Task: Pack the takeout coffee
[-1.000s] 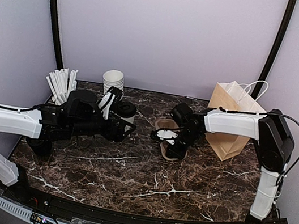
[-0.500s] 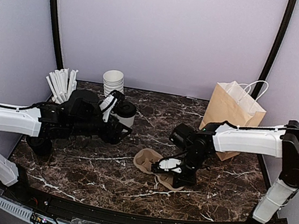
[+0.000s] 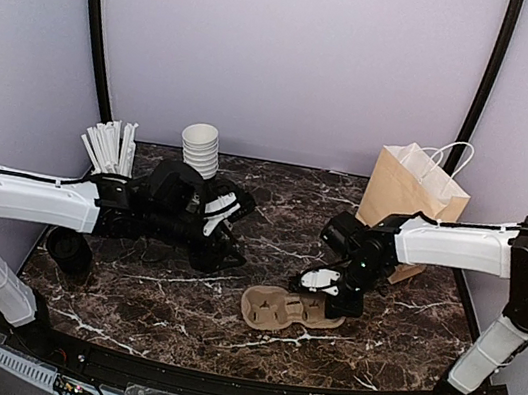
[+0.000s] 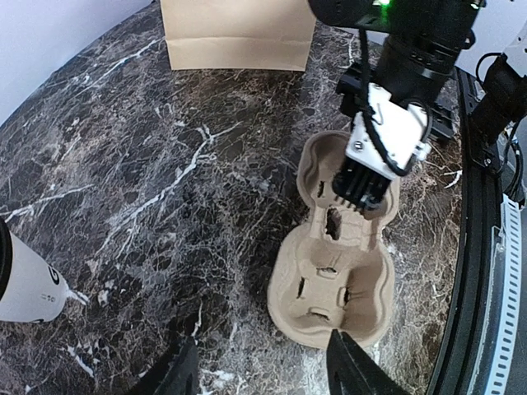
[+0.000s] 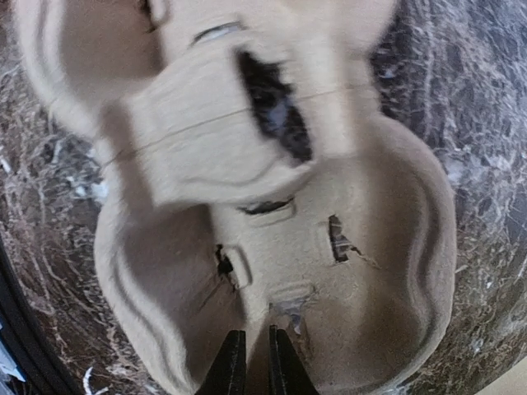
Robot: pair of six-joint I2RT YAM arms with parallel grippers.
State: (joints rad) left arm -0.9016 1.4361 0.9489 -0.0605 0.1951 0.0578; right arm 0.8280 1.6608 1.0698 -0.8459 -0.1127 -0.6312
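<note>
A brown moulded cup carrier (image 3: 276,309) lies flat on the marble near the front middle. My right gripper (image 3: 328,302) comes down on its right end, fingers pinched on a ridge of the carrier (image 5: 354,271) with only a thin gap in the right wrist view. My left gripper (image 4: 263,374) hangs open just left of the carrier (image 4: 329,280), nothing between its fingers. One takeout coffee cup (image 4: 20,284) shows as a white side at the left edge of the left wrist view; in the top view the left arm hides most of it. The brown paper bag (image 3: 406,206) stands upright at the back right.
A stack of lidless white cups (image 3: 199,149) and a cup of white sticks (image 3: 108,146) stand at the back left. A round black object (image 3: 63,247) sits under the left arm. The black rail (image 4: 482,271) runs along the near table edge.
The right gripper has dragged the carrier from beside the bag down to the front middle. The left arm has swung right toward the carrier, and its jaws have narrowed.
</note>
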